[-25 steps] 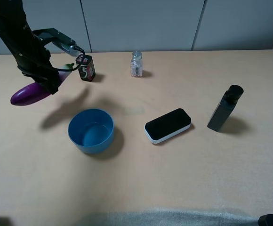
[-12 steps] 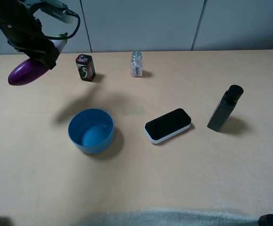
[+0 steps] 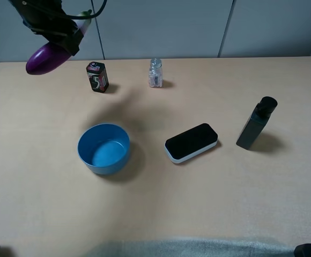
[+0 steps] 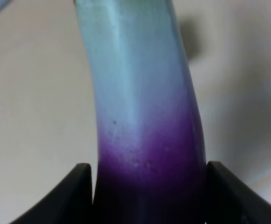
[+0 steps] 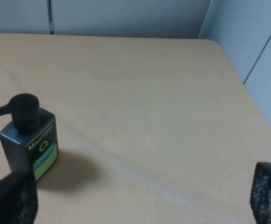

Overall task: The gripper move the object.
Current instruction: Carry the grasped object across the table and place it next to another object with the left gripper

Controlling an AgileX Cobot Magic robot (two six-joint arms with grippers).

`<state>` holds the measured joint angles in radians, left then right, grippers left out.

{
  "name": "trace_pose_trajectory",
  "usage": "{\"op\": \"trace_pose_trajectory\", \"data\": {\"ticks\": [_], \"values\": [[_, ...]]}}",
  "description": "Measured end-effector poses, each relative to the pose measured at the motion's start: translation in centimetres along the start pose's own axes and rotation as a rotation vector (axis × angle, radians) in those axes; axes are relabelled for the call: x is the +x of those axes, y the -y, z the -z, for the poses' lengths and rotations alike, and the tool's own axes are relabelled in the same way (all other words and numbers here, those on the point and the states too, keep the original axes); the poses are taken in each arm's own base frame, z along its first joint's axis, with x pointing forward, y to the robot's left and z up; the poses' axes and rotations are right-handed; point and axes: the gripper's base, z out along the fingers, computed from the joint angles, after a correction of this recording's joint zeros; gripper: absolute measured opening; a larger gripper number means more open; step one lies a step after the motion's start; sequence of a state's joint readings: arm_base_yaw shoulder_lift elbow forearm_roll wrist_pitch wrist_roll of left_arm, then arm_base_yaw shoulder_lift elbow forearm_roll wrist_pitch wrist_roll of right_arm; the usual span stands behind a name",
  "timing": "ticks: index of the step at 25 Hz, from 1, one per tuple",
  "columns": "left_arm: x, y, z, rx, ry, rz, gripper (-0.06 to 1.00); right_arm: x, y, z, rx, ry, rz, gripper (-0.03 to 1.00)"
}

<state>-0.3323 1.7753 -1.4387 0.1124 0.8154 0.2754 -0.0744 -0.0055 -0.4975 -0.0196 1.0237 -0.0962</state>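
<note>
My left gripper (image 3: pixel 64 38) is shut on the purple eggplant (image 3: pixel 47 57) and holds it high above the table's far left, tilted, purple end down to the left, green stem up. In the left wrist view the eggplant (image 4: pixel 145 116) fills the frame between the two dark fingers (image 4: pixel 74 196), fading from purple to white. The blue bowl (image 3: pixel 103 148) stands empty on the table, well below and to the right of the eggplant. My right gripper (image 5: pixel 135 191) is open, its mesh fingertips (image 5: pixel 11 198) spread at the frame's corners, high over the table's right side.
A small black box with a "5" (image 3: pixel 97 77) and a small glass jar (image 3: pixel 155 73) stand at the back. A black-and-white eraser (image 3: pixel 191 142) lies at centre. A black pump bottle (image 3: pixel 256 123) stands at the right, also in the right wrist view (image 5: pixel 28 135).
My left gripper has risen with the eggplant, from just above the table to high over the far left edge, and shifted slightly right. Its shadow on the table has faded. The right arm is still.
</note>
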Motion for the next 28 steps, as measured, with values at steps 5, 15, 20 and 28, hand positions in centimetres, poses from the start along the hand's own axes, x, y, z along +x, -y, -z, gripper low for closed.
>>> {"op": "trace_pose_trajectory", "data": {"ticks": [5, 15, 20, 28], "values": [[-2.8, 1.9, -1.2, 0.025, -0.005, -0.040, 0.58, 0.0, 0.0, 0.0, 0.000, 0.000, 0.000, 0.69], [-6.8, 6.5, -3.2, 0.066, 0.013, -0.141, 0.58, 0.0, 0.0, 0.0, 0.000, 0.000, 0.000, 0.69], [-7.6, 8.4, -4.3, 0.107, 0.013, -0.157, 0.58, 0.0, 0.0, 0.0, 0.000, 0.000, 0.000, 0.69], [-8.8, 11.3, -6.2, 0.136, 0.015, -0.204, 0.58, 0.0, 0.0, 0.0, 0.000, 0.000, 0.000, 0.69]]}}
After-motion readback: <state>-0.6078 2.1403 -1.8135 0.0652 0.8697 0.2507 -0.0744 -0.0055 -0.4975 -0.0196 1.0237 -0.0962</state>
